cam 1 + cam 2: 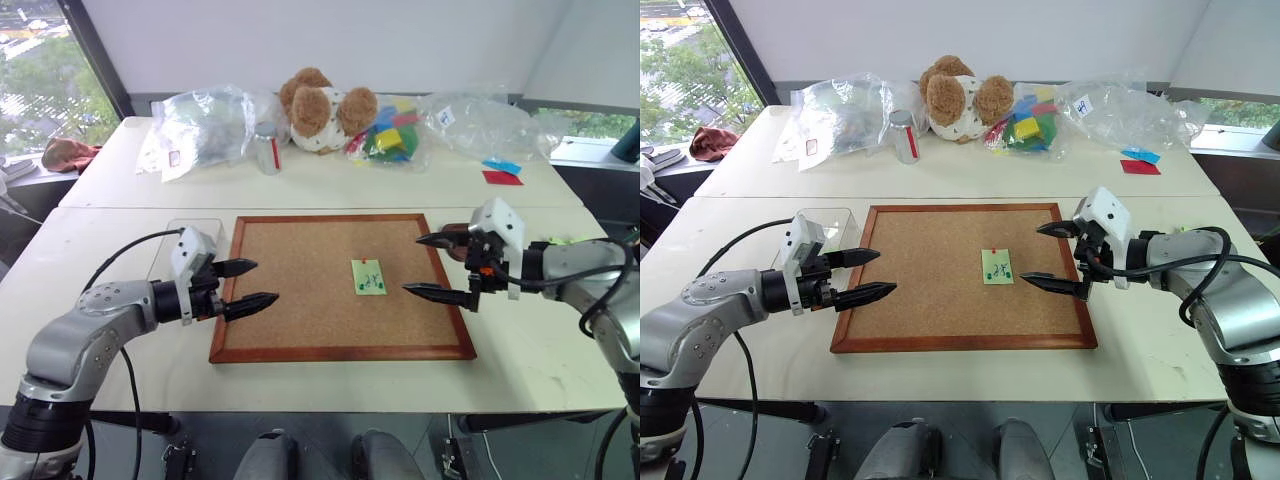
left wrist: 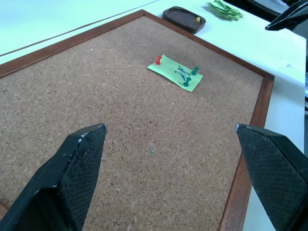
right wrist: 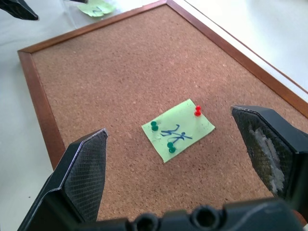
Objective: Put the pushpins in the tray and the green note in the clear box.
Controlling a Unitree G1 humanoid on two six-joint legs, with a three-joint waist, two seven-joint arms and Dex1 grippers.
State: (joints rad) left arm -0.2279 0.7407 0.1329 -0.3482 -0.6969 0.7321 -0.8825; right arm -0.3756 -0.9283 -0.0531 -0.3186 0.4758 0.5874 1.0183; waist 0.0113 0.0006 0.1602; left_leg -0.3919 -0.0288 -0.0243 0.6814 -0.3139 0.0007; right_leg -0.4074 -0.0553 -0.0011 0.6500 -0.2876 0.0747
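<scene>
corkboard (image 1: 300, 300): green note (image 1: 369, 277) pinned, long axis front-to-back.

Silver-grey arms trailing black cables; each white-housed claw (image 1: 250, 284) (image 1: 432, 266) bears 2 black textured fingers (image 2: 72, 168).

I see white table (image 1: 300, 385) | corkboard (image 1: 300, 300) centre | clear box (image 1: 825, 222) left of it | bags, teddy bear (image 1: 322, 108) along far edge

The green note (image 1: 369, 277) lies pinned on the corkboard (image 1: 300, 300), right of centre, the tray (image 2: 184, 19) beyond its right edge.
</scene>
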